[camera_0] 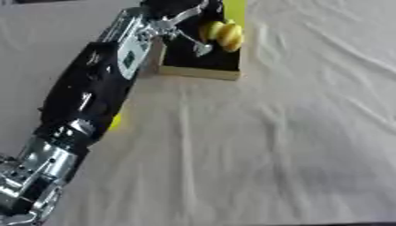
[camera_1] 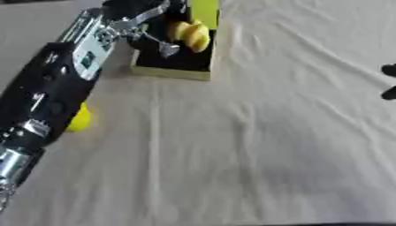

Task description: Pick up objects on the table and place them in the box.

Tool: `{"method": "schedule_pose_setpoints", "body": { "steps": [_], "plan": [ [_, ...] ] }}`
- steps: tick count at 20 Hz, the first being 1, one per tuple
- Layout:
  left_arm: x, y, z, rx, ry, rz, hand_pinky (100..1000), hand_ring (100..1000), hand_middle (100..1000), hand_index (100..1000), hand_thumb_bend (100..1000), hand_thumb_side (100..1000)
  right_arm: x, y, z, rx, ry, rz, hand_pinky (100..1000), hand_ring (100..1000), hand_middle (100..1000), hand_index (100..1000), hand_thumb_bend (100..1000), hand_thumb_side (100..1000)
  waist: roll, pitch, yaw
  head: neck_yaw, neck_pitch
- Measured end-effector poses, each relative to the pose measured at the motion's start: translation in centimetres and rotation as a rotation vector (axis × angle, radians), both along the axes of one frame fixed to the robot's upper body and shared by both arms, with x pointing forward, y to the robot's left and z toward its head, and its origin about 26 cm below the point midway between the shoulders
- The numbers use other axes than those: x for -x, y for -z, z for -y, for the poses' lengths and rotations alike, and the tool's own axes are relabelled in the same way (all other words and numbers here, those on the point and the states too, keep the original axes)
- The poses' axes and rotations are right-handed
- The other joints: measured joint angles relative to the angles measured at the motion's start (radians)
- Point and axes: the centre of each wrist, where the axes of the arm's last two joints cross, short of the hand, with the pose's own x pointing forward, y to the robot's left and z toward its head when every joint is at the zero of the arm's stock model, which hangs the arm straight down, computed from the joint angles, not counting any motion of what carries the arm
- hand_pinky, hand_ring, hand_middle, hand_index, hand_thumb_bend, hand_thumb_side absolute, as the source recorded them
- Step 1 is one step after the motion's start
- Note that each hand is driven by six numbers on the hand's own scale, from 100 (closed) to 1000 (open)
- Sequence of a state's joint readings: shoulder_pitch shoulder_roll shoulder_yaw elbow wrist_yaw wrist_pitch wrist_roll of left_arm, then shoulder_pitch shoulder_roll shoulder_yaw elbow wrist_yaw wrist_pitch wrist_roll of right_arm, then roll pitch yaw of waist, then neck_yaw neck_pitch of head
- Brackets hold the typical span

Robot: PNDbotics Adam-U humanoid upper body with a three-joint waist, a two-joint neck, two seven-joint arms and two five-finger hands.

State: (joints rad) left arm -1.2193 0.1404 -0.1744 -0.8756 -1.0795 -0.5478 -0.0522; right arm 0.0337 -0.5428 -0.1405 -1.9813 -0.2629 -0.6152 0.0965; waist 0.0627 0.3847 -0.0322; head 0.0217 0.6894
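Note:
A shallow box (camera_0: 198,72) with a black inside and a pale wooden rim stands at the far middle of the table, with a yellow-green flap (camera_1: 203,9) raised behind it. One yellow croissant-like bread is held above it. My left arm stretches from the lower left up to the box, and my left hand (camera_0: 176,12) hovers over its left part, partly open, with one straight finger (camera_0: 199,46) reaching sideways toward the bread. Another yellow object (camera_1: 78,119) lies on the cloth, partly hidden by my left forearm. Of my right hand (camera_1: 389,82) only dark tips show at the right edge.
A wrinkled beige cloth (camera_0: 271,145) covers the whole table. The box sits near the table's far edge.

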Motion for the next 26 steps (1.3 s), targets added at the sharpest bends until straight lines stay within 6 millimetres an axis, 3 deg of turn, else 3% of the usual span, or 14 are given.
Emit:
{"method": "schedule_pose_setpoints", "body": {
  "steps": [6,8,9,12,14,19,21,22,23,26],
  "plan": [
    [-0.2,0.3,-0.2,0.002,-0.071,0.048,598,550,493,614,210,100,-0.1,-0.1,0.0,0.01,-0.001,-0.007,1000,864,563,771,100,470,0.005,0.009,-0.004,0.004,-0.01],
    [-0.3,0.4,-0.3,-0.001,-0.083,0.052,704,661,601,741,305,100,-0.1,-0.1,-0.1,0.012,-0.001,-0.008,1000,864,563,771,100,470,0.005,0.009,-0.004,0.004,-0.01],
    [-0.3,0.5,-0.3,-0.006,-0.086,0.053,792,769,717,846,327,100,-0.1,0.0,-0.1,0.012,-0.001,-0.009,1000,864,563,771,100,470,0.005,0.009,-0.004,0.004,-0.01],
    [-0.4,0.6,-0.4,-0.028,-0.086,0.049,914,890,834,952,375,100,-0.1,0.0,-0.1,0.011,-0.001,-0.01,1000,864,562,771,100,470,0.006,0.009,-0.004,0.004,-0.01],
    [-0.4,0.5,-0.4,-0.039,-0.086,0.052,938,912,846,956,425,107,0.0,0.0,-0.1,0.012,-0.001,-0.011,1000,864,562,771,100,470,0.006,0.009,-0.004,0.003,-0.009],
    [-0.1,-1.0,-1.7,-0.032,-0.128,0.086,938,917,847,954,450,143,0.0,0.2,-0.1,0.008,0.002,-0.016,1000,865,562,771,100,470,0.009,0.009,-0.002,0.002,-0.004],
    [0.1,-1.7,-2.4,-0.025,-0.147,0.097,919,903,830,940,388,100,0.1,0.3,-0.1,0.005,0.004,-0.018,1000,865,562,772,100,470,0.009,0.007,0.002,0.001,-0.002],
    [0.2,-2.2,-2.8,-0.018,-0.153,0.102,900,888,818,930,202,109,0.1,0.3,0.0,0.005,0.005,-0.021,1000,865,562,772,100,488,0.009,0.004,0.005,0.0,0.001],
    [0.4,-2.7,-3.3,-0.006,-0.158,0.11,900,888,817,930,359,100,0.2,0.4,0.0,0.005,0.008,-0.023,1000,865,562,772,100,470,0.009,0.002,0.007,-0.003,0.005],
    [1.3,-4.4,-5.5,0.033,-0.167,0.128,884,870,797,918,326,100,0.4,0.6,0.3,0.006,0.023,-0.027,1000,865,562,772,100,470,0.014,-0.003,0.016,-0.014,0.01]
  ]
}}
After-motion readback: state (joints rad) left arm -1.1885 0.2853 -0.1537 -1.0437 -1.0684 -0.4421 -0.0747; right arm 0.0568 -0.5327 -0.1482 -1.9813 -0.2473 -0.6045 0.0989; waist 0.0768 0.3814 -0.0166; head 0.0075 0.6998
